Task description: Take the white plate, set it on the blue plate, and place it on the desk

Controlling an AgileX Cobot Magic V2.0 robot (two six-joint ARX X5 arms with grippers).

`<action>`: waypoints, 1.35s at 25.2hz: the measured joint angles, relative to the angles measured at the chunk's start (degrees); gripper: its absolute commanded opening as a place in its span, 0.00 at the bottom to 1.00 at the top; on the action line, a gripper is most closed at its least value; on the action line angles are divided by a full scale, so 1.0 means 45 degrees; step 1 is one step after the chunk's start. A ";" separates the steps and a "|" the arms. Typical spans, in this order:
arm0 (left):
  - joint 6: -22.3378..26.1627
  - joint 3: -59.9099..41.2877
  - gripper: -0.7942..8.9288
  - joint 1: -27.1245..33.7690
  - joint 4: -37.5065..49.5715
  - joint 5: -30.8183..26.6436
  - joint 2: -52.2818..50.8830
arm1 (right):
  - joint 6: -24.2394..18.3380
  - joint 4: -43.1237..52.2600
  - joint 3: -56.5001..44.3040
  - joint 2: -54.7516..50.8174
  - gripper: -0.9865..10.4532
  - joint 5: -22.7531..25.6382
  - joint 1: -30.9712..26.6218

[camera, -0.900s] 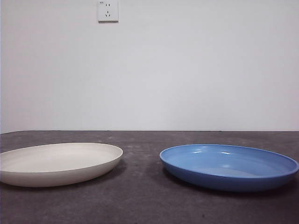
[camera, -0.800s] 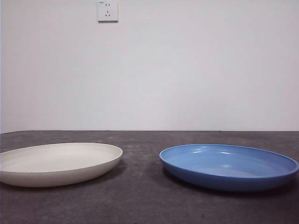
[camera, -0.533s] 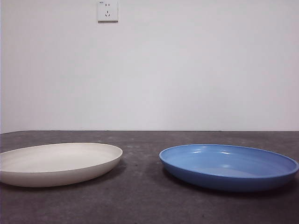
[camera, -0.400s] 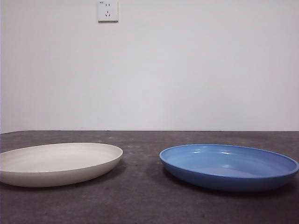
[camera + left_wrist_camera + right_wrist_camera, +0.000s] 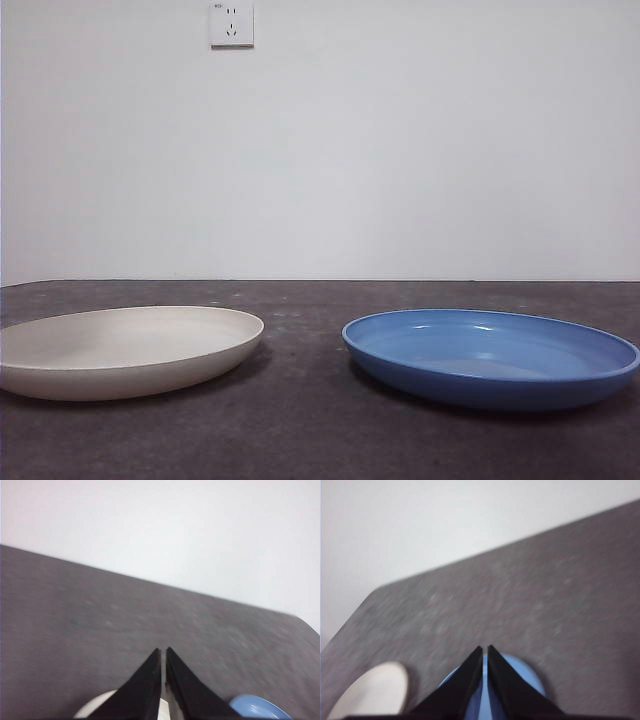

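The white plate (image 5: 125,350) lies flat on the desk (image 5: 300,420) at the left of the front view. The blue plate (image 5: 490,357) lies flat on the desk at the right, apart from the white one. No arm shows in the front view. My left gripper (image 5: 163,652) is shut and empty, high above the desk, with a sliver of the white plate (image 5: 95,708) and of the blue plate (image 5: 260,709) beneath it. My right gripper (image 5: 484,650) is shut and empty, high above the blue plate (image 5: 527,677), with the white plate (image 5: 372,690) off to one side.
A white wall with a socket (image 5: 231,23) stands behind the desk's far edge. A strip of bare desk lies between the two plates.
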 measured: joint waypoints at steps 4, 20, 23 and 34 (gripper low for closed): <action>-0.0019 0.1501 0.10 -0.0277 -0.1001 0.1005 0.1214 | -0.0121 -0.0457 0.0971 0.1146 0.10 -0.0884 0.0665; 0.0015 0.4415 0.10 -0.1530 -0.4279 0.6169 0.3419 | -0.2749 -0.4201 0.5037 0.4197 0.10 -0.4124 0.1676; 0.0024 0.4420 0.11 -0.1681 -0.4444 0.6747 0.3400 | -0.2953 -0.4289 0.5042 0.4192 0.10 -0.4614 0.1676; 0.0185 0.4425 0.66 -0.1729 -0.5289 0.6844 0.3400 | -0.3152 -0.4546 0.5042 0.4158 0.53 -0.4289 0.1676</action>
